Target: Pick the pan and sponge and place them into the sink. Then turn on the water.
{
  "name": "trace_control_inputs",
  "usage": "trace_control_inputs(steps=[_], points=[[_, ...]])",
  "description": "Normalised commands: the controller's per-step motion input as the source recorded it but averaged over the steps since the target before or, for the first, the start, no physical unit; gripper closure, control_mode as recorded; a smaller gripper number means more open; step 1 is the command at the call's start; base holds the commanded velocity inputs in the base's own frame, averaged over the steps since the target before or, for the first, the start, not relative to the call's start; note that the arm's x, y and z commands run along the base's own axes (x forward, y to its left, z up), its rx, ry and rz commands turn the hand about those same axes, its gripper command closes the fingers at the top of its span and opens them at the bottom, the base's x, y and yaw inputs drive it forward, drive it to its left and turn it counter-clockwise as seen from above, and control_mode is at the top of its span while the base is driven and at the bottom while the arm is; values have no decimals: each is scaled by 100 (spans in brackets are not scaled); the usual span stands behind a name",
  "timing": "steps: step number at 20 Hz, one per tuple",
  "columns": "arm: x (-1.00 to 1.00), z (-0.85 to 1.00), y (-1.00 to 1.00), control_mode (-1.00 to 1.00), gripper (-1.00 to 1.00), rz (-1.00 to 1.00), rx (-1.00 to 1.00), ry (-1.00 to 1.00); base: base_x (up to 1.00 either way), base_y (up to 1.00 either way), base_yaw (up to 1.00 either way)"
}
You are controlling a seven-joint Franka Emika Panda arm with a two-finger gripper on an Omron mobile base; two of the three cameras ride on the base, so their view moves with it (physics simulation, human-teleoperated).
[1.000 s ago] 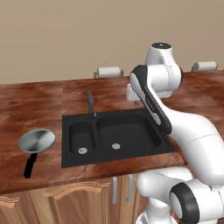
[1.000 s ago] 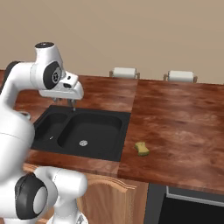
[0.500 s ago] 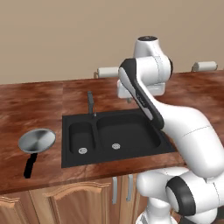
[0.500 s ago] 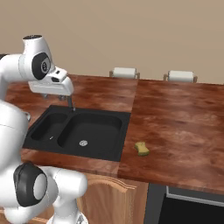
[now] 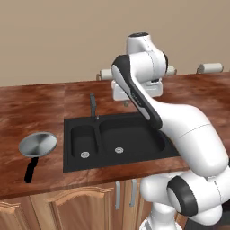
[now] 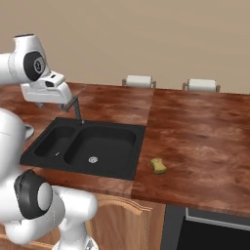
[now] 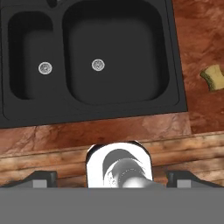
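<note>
Reddish-brown wood-grain worktop (image 6: 195,132), running the full width of the scene beneath a plain beige wall (image 6: 146,39). Three white paper-towel rolls, the left roll, the middle roll and the right roll (image 6: 201,85), lie on their sides at the back edge of the worktop, against the wall and well apart from each other. Below the worktop, light wooden cabinet doors (image 5: 67,209) with arched panels and slim metal handles (image 5: 117,195); a dark appliance front (image 6: 215,234) stands at the lower right

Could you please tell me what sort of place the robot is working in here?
It looks like a home kitchen, though a rendered one. A black rectangular double-basin sink with a dark grey faucet is set into a reddish-brown wooden counter, and a round silver-grey metal frying pan lies beside it.
</note>
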Motion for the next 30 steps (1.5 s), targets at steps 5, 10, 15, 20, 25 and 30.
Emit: trace_control_inputs(steps=[5, 10, 15, 20, 25, 30], points=[[-13, 1, 36, -100, -100, 0, -3, 5, 0, 0, 0], [-8, 0, 41, -100, -100, 0, -1, 5, 0, 0, 0], [-4, -4, 43, -100, -100, 4, 0, 2, 0, 0, 0], [-2, -6, 49, -100, -100, 2, 0, 2, 0, 0, 0], [0, -4, 47, -100, -100, 4, 2, 12, 0, 0, 0], [0, 0, 50, -100, -100, 7, 0, 9, 0, 0, 0]])
